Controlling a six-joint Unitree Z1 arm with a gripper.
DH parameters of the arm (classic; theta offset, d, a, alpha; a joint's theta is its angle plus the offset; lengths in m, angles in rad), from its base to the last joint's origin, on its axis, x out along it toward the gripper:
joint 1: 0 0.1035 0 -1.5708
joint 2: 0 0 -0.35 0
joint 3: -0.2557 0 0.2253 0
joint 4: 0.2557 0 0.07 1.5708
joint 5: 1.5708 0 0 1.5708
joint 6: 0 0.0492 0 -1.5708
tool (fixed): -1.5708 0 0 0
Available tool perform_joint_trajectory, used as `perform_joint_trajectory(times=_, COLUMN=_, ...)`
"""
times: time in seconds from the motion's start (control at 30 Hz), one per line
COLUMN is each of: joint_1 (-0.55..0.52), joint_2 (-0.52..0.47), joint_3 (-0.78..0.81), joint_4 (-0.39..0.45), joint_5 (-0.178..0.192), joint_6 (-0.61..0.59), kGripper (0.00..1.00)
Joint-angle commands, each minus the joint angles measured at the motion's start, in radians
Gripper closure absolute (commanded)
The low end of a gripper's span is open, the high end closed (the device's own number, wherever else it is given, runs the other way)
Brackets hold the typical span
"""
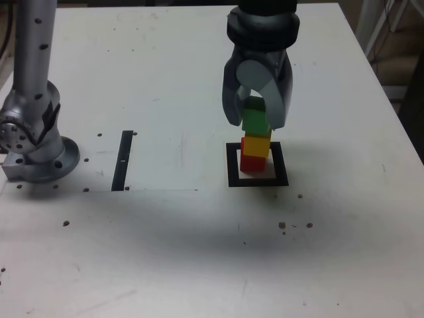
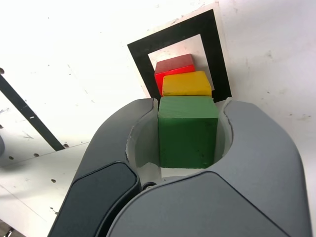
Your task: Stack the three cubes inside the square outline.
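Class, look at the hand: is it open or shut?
Shut on the green cube: the hand has a jaw against each side of it, above the yellow cube.

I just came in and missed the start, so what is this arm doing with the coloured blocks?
The arm's gripper is shut on a green block, holding it on top of a yellow block, which sits on a red block. The stack stands inside the black square on the white table. The green block is not yet released.
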Motion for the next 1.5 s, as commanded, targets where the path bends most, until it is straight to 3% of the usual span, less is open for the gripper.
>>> perform_joint_trajectory(times=0.0, joint_1=0.002, joint_2=-0.001, joint_3=0.010, joint_4=-0.007, joint_5=-0.003, joint_6=-0.001, kGripper=0.66)
perform_joint_trajectory(times=0.07, joint_1=0.004, joint_2=-0.001, joint_3=0.022, joint_4=-0.010, joint_5=-0.007, joint_6=-0.001, kGripper=0.54)
perform_joint_trajectory(times=0.23, joint_1=0.010, joint_2=-0.004, joint_3=0.048, joint_4=-0.020, joint_5=-0.011, joint_6=0.000, kGripper=0.13)
perform_joint_trajectory(times=0.33, joint_1=0.013, joint_2=-0.008, joint_3=0.055, joint_4=-0.023, joint_5=-0.009, joint_6=0.000, kGripper=0.03)
perform_joint_trajectory(times=0.83, joint_1=0.015, joint_2=-0.076, joint_3=0.082, joint_4=-0.036, joint_5=0.015, joint_6=-0.009, kGripper=0.01)
perform_joint_trajectory(times=1.17, joint_1=0.019, joint_2=-0.196, joint_3=0.156, joint_4=-0.022, joint_5=0.050, joint_6=-0.039, kGripper=0.01)
perform_joint_trajectory(times=1.47, joint_1=0.069, joint_2=-0.338, joint_3=0.323, joint_4=-0.024, joint_5=0.069, joint_6=-0.059, kGripper=0.01)
